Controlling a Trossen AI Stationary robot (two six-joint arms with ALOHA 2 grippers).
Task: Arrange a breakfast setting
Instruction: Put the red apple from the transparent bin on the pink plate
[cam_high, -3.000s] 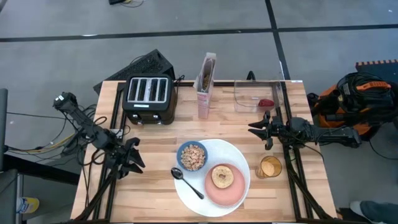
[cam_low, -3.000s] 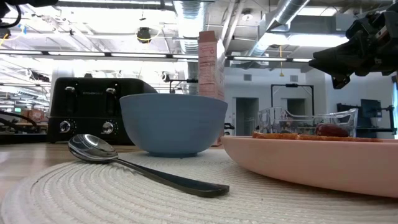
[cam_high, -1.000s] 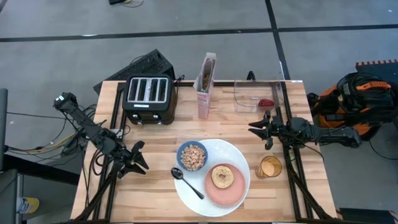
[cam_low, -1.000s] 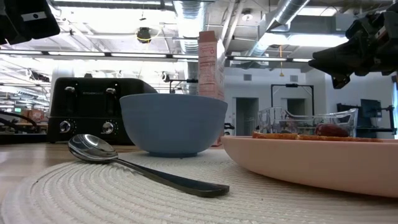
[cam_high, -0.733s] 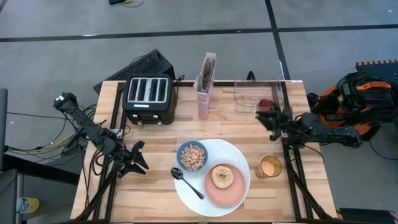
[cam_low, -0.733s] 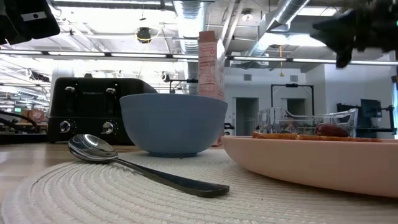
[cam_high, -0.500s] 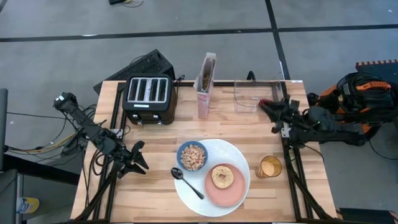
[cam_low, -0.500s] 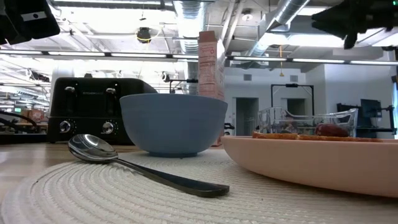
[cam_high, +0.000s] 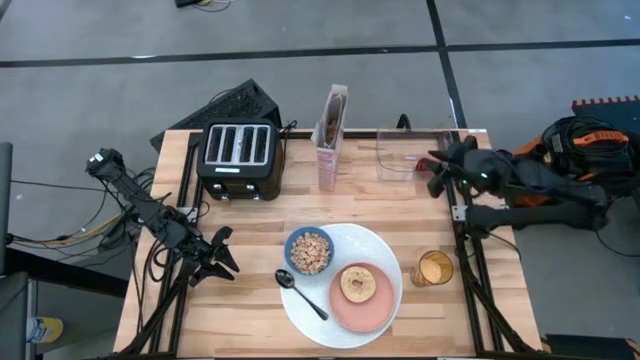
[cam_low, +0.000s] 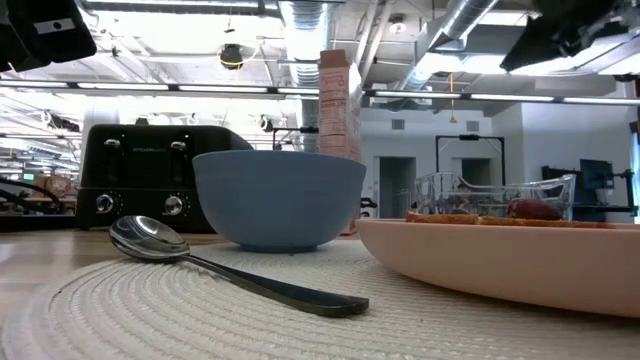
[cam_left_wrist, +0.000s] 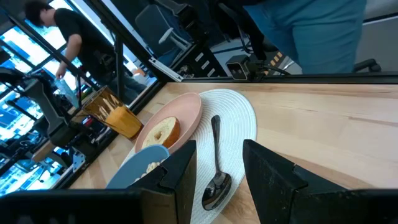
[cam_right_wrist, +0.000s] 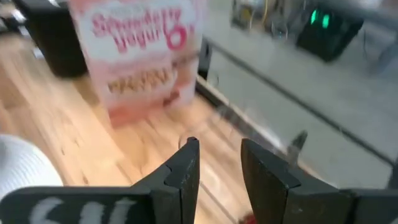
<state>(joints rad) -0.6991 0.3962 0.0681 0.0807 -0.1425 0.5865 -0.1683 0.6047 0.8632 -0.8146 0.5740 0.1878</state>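
Right gripper (cam_high: 437, 172) has swung back over the clear container (cam_high: 408, 155), fingers parted.

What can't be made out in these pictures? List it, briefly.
High view: the red fruit, partly covered by the right hand.
Low view: the blue bowl's contents, behind its wall; the bagel, mostly behind the pink plate's rim.
Right wrist view: the cereal box's print, blurred.

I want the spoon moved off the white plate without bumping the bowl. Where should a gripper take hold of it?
Grip the spoon by its thin handle, near the end farthest from the blue bowl. It lies flat on the white plate, its round head closest to the bowl, its handle angling away beside the pink plate. Come straight down, fingers across the handle; the left gripper is likely nearer.
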